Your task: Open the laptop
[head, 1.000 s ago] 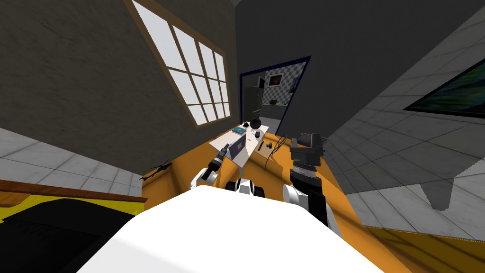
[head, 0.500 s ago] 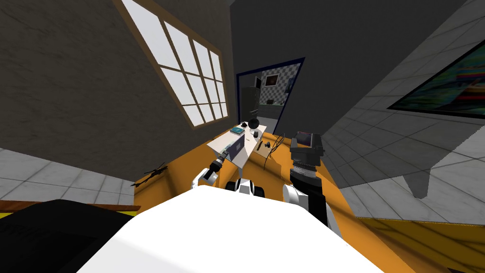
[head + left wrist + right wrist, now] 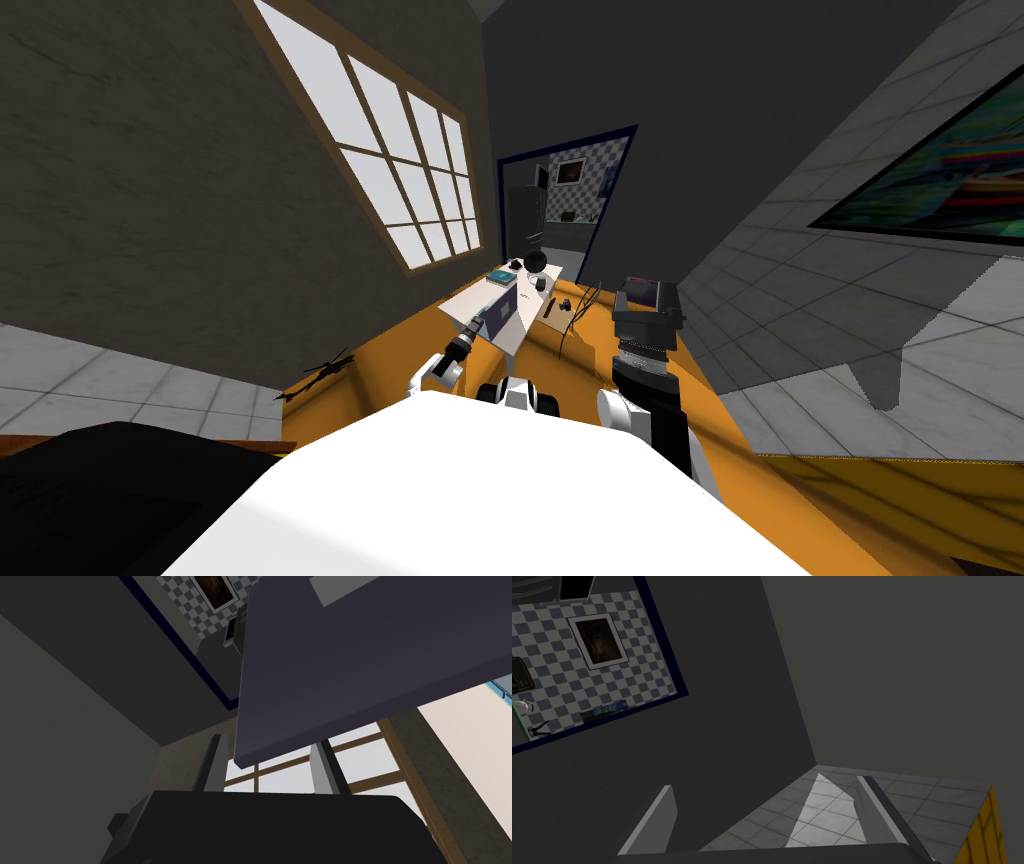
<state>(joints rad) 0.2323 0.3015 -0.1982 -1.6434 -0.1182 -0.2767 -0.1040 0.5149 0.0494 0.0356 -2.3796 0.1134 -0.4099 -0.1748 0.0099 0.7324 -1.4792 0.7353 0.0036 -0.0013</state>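
Left arm is out ahead, reaching to the white table (image 3: 462,300) by the window wall. The laptop (image 3: 503,309) sits at the table's near edge, purple-grey lid up at a slant. The left gripper (image 3: 479,321) is right at the lid's near side. From the left wrist view, the lid (image 3: 360,666) is a broad purple-grey slab looming over the left gripper (image 3: 268,741). The fingers (image 3: 215,763) are spread apart. The lid's corner hangs over the gap between them, and neither blade presses it. Whether a blade touches the lid's edge, I cannot tell.

The right arm is up and to the side, well apart from the table. The right gripper (image 3: 645,296) has its blades spread wide and holds nothing. Farther back on the table lie a teal book (image 3: 502,275) and a dark ball (image 3: 539,260).
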